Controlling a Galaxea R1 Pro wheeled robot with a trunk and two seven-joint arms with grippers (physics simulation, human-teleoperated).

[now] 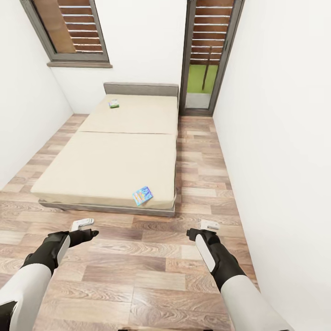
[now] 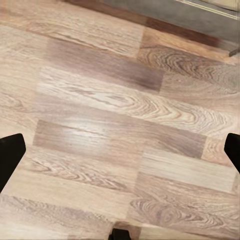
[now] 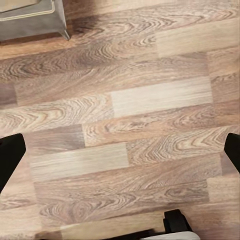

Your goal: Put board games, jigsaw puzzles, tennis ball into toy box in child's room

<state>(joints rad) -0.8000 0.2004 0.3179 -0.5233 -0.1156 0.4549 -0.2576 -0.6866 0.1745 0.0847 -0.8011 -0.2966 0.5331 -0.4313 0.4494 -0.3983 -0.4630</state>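
Beige mattress fills the middle of the room: the bed (image 1: pixel 115 156) runs lengthways away from the robot, its low grey headboard (image 1: pixel 140 88) against the far white wall and its dark frame resting on the wood-plank floor (image 1: pixel 138 276). Two board games lie on it. One, a blue box (image 1: pixel 143 195) with bright lettering, sits tilted near the foot corner on the robot's right, close to the mattress edge. The other, a small pale green-and-white box (image 1: pixel 114 104), lies far up by the headboard, toward the left side. The two are well apart, with bare mattress between them.

Behind the bed, a shuttered window (image 1: pixel 69 30) sits high on the left, and a narrow glazed door (image 1: pixel 207 55) with wooden slats stands to the right of the headboard, green showing through its lower pane.

Both arms reach forward over the floor, short of the bed's foot. The left gripper (image 1: pixel 82 224) hangs above the planks with nothing in it; in its wrist view the two dark fingertips (image 2: pixel 10 155) stand at opposite edges of the picture, spread wide, floor between them and the bed frame (image 2: pixel 170 12) beyond. The right gripper (image 1: pixel 209 225) likewise hovers over bare floor, its fingertips (image 3: pixel 10 155) equally far apart and holding nothing, with a corner of the bed frame (image 3: pixel 32 20) and its small leg visible ahead.
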